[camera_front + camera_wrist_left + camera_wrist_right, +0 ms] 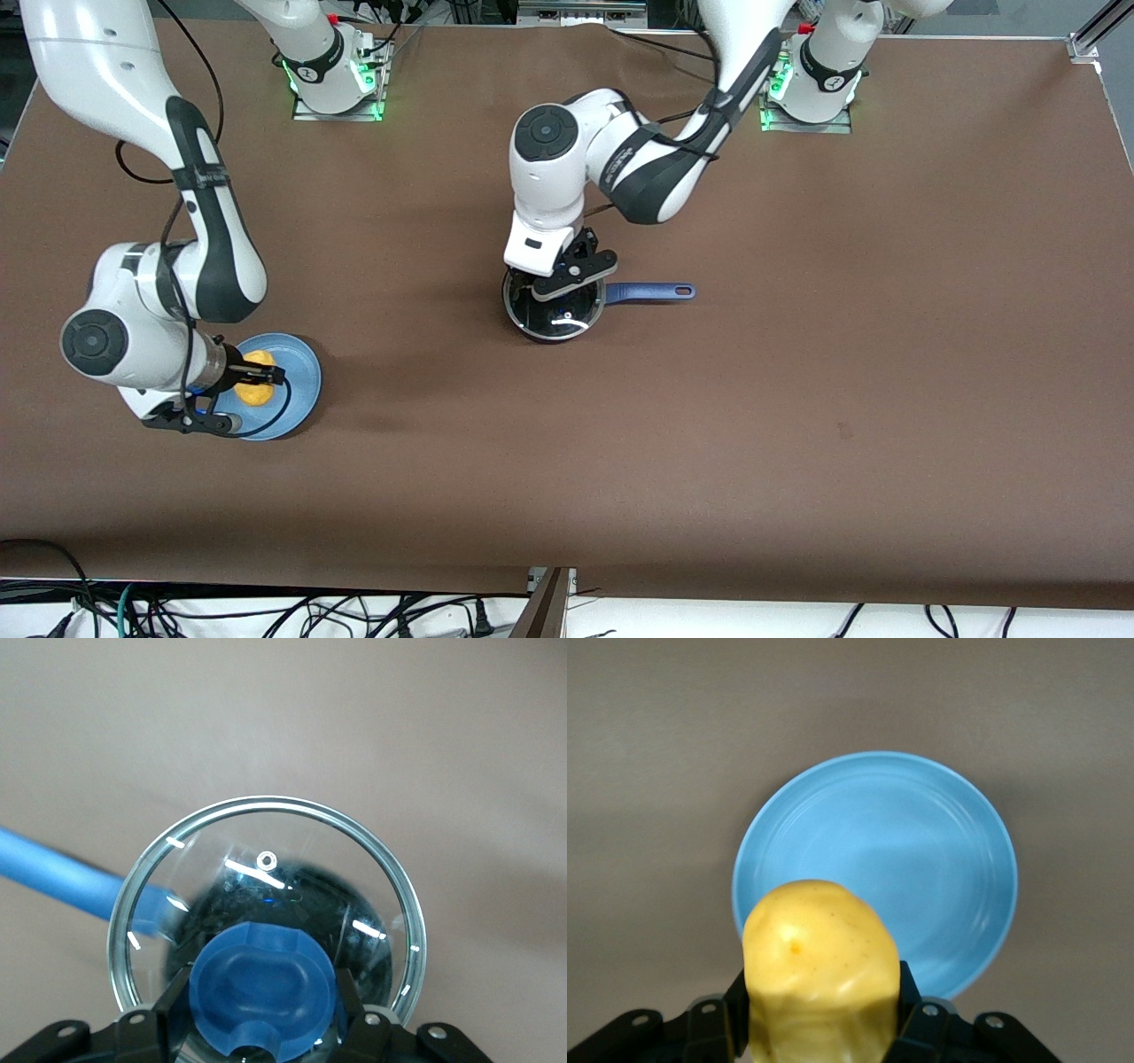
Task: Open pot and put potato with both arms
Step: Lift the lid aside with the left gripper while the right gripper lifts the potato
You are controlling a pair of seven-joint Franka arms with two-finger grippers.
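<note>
Nothing here can be read. The pot, its lid, the potato, the plate and the counter carry no lettering, labels or numbers. The arm bases have small round marks near their green lights, too small to make out.
</note>
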